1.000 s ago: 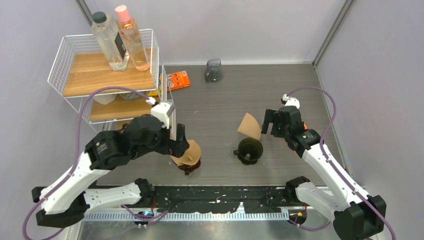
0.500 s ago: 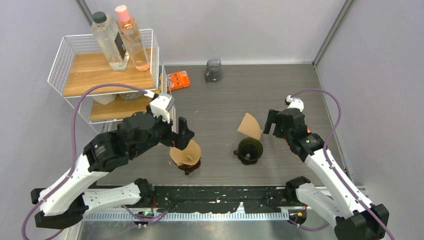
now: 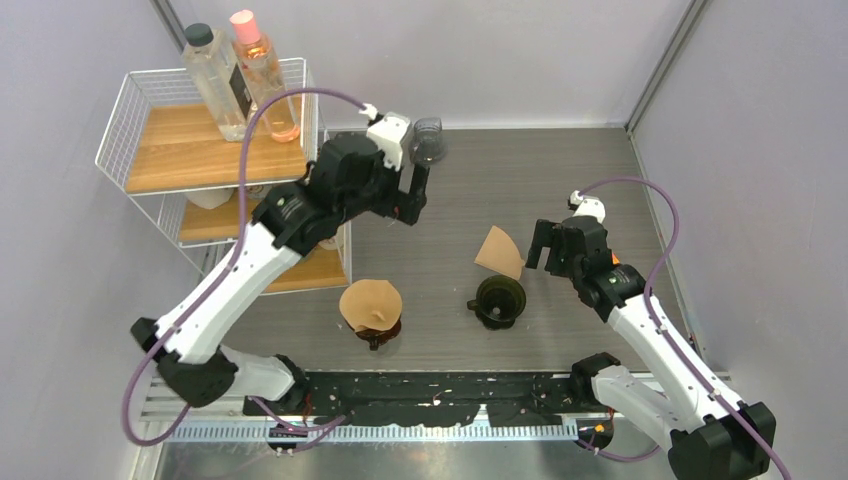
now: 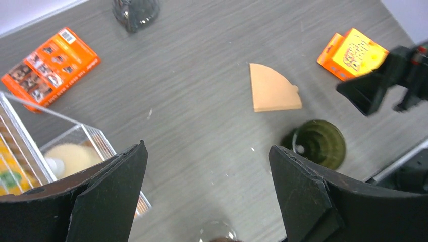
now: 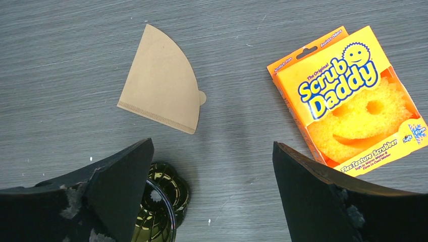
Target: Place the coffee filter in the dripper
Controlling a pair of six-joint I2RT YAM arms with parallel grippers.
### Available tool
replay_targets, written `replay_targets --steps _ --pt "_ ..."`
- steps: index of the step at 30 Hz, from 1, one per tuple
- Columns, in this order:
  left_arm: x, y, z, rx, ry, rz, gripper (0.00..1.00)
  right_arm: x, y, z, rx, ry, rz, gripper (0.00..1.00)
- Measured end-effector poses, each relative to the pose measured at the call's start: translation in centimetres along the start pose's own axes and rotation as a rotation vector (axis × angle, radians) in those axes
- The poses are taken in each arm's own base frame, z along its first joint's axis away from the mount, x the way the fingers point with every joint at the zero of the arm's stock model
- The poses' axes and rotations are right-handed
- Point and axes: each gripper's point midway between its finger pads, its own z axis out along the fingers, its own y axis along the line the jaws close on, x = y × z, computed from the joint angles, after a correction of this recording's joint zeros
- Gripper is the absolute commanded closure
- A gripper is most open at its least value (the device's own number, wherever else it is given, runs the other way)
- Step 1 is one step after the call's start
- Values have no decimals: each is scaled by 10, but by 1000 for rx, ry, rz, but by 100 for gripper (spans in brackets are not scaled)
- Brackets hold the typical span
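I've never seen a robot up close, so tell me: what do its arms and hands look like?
The left arm and right arm have smooth white shells between chunky black joints. A thin purple cable loops loosely along each. The left hand and right hand are black, each with two broad wedge-shaped fingers; the right hand's fingers show whitish scuffs.

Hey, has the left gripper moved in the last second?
Yes. The left gripper has swung away from the filter-lined dripper toward the back of the table, and is now level with the wire rack.
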Motion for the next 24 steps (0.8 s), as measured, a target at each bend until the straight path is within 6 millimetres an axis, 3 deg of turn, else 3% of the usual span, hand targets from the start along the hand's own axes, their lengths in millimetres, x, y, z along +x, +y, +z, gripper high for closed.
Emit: replay_targets --steps 7,11,16,22,24 --pt "-30 18 74 -15 48 43 1 -1 0 0 1 -3 0 4" --pt "-35 26 116 -11 77 37 0 -1 0 0 2 -6 0 4" --pt "-1 37 143 -13 168 16 0 -2 2 1 -12 -13 -6 5" --pt "46 33 153 32 246 -15 1 8 16 1 -99 26 -25 5" --pt "52 31 155 45 253 -23 1 14 21 0 -135 51 -28 5"
